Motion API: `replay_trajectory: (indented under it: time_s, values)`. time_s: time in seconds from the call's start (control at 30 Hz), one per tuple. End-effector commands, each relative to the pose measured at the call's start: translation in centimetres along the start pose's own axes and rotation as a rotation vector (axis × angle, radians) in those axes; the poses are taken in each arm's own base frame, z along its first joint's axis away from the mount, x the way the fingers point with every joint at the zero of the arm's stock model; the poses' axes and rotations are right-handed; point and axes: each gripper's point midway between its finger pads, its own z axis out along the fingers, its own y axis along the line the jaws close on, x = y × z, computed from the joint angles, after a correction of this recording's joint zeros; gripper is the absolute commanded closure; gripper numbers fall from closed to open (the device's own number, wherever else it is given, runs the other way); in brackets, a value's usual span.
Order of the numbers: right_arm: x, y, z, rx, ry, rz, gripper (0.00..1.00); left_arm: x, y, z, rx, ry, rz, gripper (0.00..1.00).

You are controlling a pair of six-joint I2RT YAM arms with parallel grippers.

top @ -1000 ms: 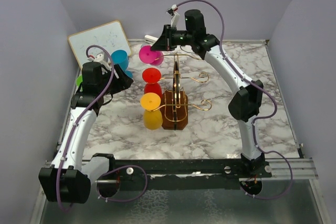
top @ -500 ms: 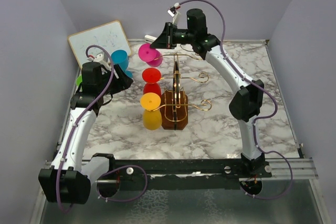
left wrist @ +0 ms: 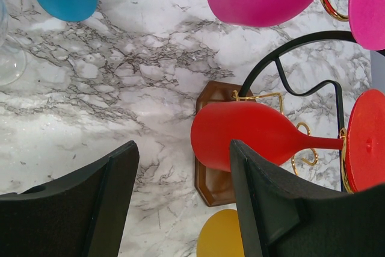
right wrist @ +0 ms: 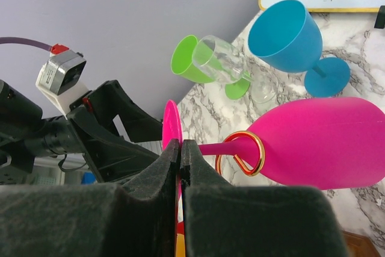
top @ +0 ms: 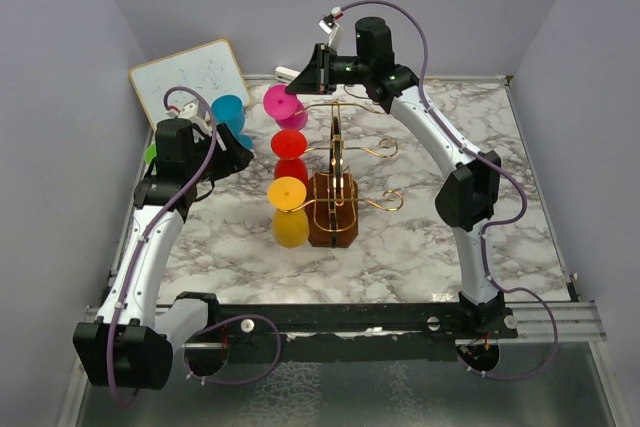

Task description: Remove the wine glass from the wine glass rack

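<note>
**Pink glass pinched by its foot, not yet off the hook**

The right gripper (right wrist: 180, 146) is clamped tight on the rim of the pink glass's (right wrist: 319, 142) foot (right wrist: 170, 126). The glass hangs on its side at the rack's (top: 335, 162) top far arm. Its stem is threaded through a gold hook (right wrist: 240, 153), and its bowl points away over the table. The left gripper (left wrist: 180, 203) hangs with its fingers spread wide and holds nothing, near the red glass (left wrist: 246, 136) on the arm below.

The step in hand is drawing the stem out of the hook. It looks best done as a straight slide along the wire toward its open end, with the stem kept level so that it does not bind on the curl. A pinch on a thin disc edge is likely a weak hold. A slow pull without twisting should stop the glass from pivoting between the pads. The bowl probably makes the glass sag once the hook lets go, so the wrist should be ready to carry that weight. The red glass sits close underneath. Lifting clear before any swing seems wise, and a snagged hook could tip the light rack.
</note>
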Motion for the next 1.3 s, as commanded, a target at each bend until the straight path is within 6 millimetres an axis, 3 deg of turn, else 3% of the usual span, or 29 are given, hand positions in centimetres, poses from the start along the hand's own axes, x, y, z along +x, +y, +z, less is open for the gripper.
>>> replay_trajectory:
  time_s: [0.0, 0.67, 0.8, 1.0, 1.27]
  values:
    - [-0.5, -0.4, -0.1, 0.007, -0.008, -0.010, 0.99, -1.2, -1.1, -0.8, 0.026, -0.030, 0.028, 0.36]
    - [0.4, -2.6, -0.7, 0.076, 0.011, 0.007, 0.99, -0.5, -0.7, -0.2, 0.023, -0.012, 0.016, 0.36]
    - [0.1, -3.4, -1.6, 0.118, -0.020, 0.013, 0.99, -0.5, -0.6, -0.2, 0.021, -0.012, 0.015, 0.36]
    - [-2.0, -3.8, -4.0, 0.184, -0.119, -0.005, 0.99, -0.4, -0.6, -0.2, 0.020, -0.011, 0.014, 0.36]
    - [-5.3, -1.6, -5.1, 0.144, -0.190, -0.070, 0.99, -0.4, -0.6, -0.3, 0.022, -0.016, 0.013, 0.36]
